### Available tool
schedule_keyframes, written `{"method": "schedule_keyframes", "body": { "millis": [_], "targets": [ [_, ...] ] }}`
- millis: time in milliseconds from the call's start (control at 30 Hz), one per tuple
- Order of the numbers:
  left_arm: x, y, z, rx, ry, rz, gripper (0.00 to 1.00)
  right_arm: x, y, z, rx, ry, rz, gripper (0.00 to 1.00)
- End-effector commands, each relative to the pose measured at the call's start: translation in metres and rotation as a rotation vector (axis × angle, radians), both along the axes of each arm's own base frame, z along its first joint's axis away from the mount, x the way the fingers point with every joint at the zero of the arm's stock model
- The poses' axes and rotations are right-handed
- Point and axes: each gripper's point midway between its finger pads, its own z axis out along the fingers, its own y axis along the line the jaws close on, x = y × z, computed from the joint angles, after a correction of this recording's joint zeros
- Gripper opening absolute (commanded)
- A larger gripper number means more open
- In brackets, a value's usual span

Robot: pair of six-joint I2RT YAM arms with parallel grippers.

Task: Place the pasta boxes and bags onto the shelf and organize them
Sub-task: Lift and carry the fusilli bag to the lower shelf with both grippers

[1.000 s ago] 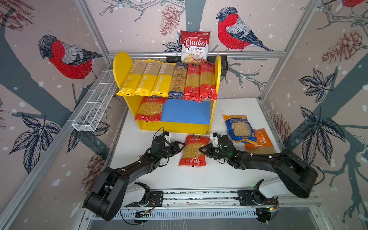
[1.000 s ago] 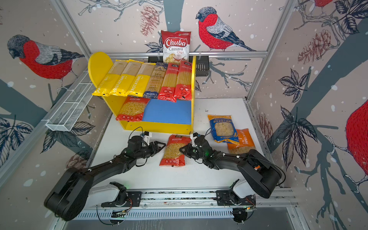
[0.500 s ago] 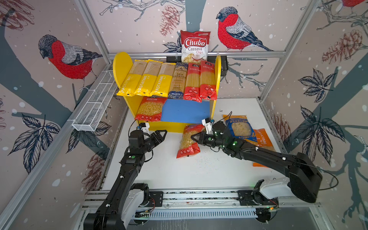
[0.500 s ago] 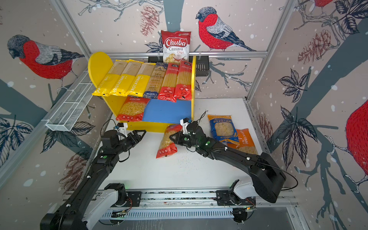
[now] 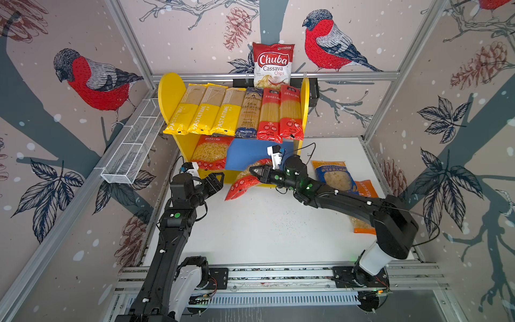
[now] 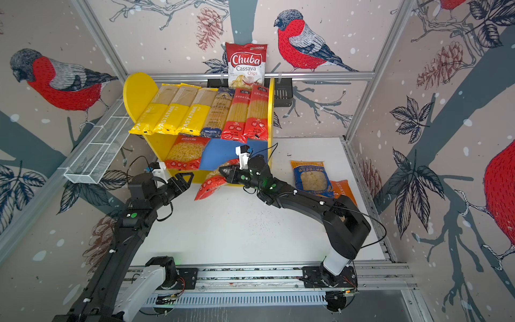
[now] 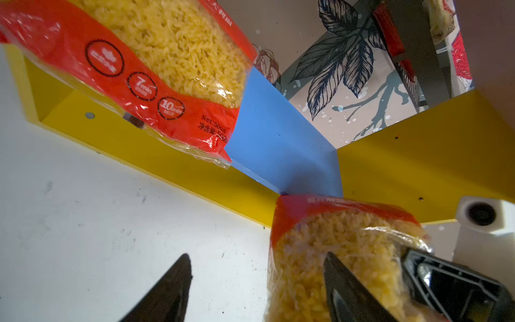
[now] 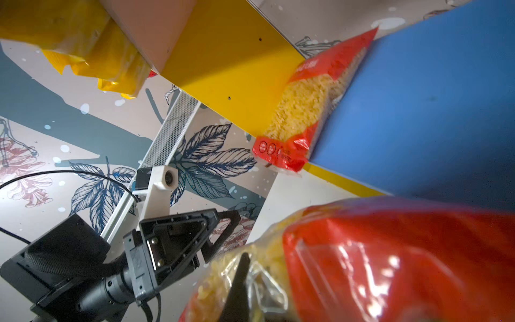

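Only the top views catch the blue bag [image 5: 333, 177] lying on the worktop [image 5: 264, 223]. Right fingers [image 5: 259, 171] clamp a red bag [image 5: 239, 185] at the shelf [image 5: 305, 106] front. Left fingers [image 5: 214, 182] are spread wide, holding nothing.

Chips bag [image 5: 273, 65]: "Chuba Cassava Chips"; yellow packs [image 5: 207, 111]: "PASTATIME"

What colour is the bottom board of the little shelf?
The lower board is blue, clearest in a top view.
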Motion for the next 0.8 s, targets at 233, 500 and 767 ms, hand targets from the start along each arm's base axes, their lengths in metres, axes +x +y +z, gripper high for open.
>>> {"method": "schedule_keyframes", "body": {
  "millis": [233,500,767],
  "targets": [
    [-0.001,-0.002,-0.006,-0.028,0.007,-0.005,0.75,0.020,0.015,0.074,0.215,-0.309,0.024,0.00],
    [0.006,-0.016,-0.014,-0.153,-0.009,-0.060,0.77,0.069,-0.012,-0.031,0.055,-0.009,-0.088,0.03],
    [0.015,-0.030,-0.028,-0.282,-0.041,-0.110,0.82,0.081,-0.045,-0.102,-0.127,0.285,-0.196,0.15]
  ]
}}
